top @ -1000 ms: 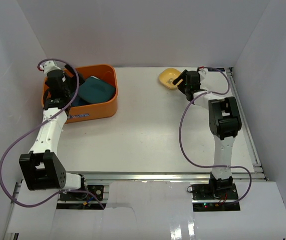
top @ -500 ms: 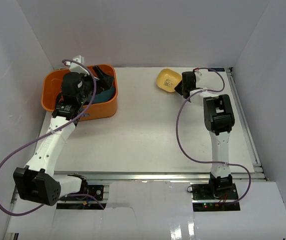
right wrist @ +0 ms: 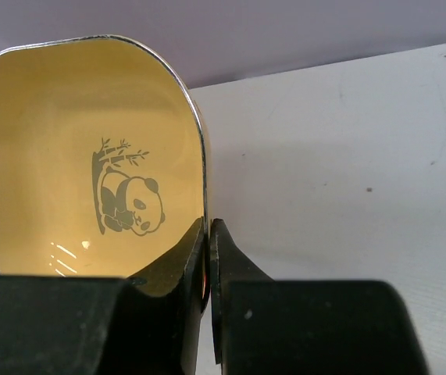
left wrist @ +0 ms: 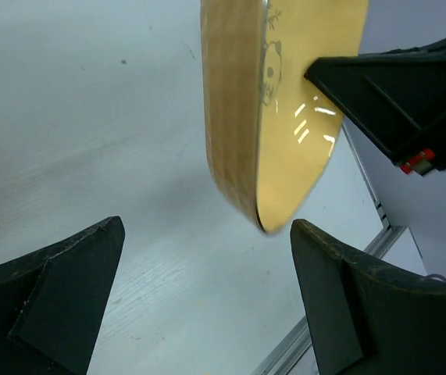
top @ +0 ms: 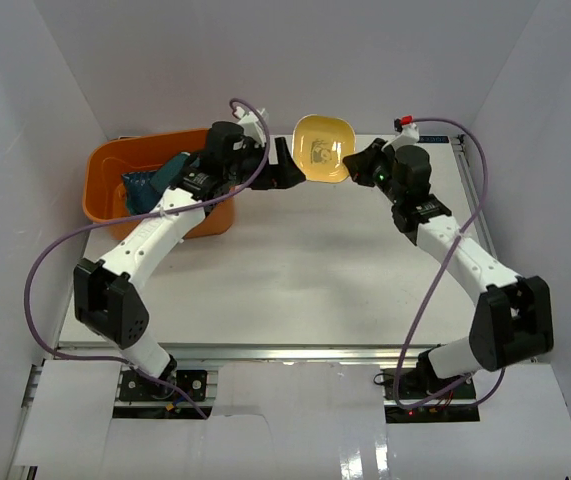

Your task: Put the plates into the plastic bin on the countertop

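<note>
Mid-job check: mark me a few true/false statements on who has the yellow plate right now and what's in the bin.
1. The right pincer is shut on the rim of the yellow plate. True.
2. The yellow plate is lying flat. False: it is held up on edge, clear of the countertop.
3. The left pincer grips the plate too. False: the left pincer's jaws stand open, with the plate's edge just ahead of them.
4. The plate has a panda printed inside. True.
5. The orange bin is empty. False: teal dishes lie in it.
</note>
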`<control>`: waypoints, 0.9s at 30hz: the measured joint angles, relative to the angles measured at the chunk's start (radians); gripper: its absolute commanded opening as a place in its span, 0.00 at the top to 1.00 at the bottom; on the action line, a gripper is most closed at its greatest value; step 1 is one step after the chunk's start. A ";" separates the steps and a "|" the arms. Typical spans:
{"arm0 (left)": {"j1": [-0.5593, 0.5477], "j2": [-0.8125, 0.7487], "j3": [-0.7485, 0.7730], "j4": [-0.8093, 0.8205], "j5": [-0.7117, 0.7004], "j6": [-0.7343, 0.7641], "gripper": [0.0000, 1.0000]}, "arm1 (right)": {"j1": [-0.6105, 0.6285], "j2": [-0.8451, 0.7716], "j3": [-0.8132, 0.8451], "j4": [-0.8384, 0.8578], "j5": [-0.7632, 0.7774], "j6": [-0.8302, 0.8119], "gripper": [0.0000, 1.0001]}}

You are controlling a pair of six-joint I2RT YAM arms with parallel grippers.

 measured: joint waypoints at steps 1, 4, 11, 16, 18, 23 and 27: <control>-0.019 0.021 0.014 -0.010 -0.008 0.003 0.02 | 0.008 -0.046 -0.034 0.002 -0.014 -0.006 0.92; -0.061 0.072 0.040 -0.022 -0.030 0.005 0.05 | 0.021 -0.129 -0.111 -0.003 -0.044 -0.015 0.92; -0.090 0.105 0.022 -0.008 -0.061 -0.022 1.00 | 0.037 -0.183 -0.218 -0.043 -0.081 -0.030 0.81; -0.087 0.085 -0.004 -0.006 -0.130 -0.011 1.00 | 0.037 -0.191 -0.234 -0.037 -0.116 -0.009 0.18; -0.080 0.071 -0.004 -0.014 -0.173 0.003 1.00 | 0.037 -0.199 -0.236 -0.038 -0.127 -0.005 0.02; 0.036 0.017 -0.003 -0.025 -0.206 0.015 1.00 | 0.019 -0.235 -0.243 -0.037 -0.148 -0.005 0.05; 0.294 -0.016 -0.019 0.000 -0.212 -0.018 1.00 | -0.048 -0.262 -0.284 -0.028 -0.160 0.004 0.03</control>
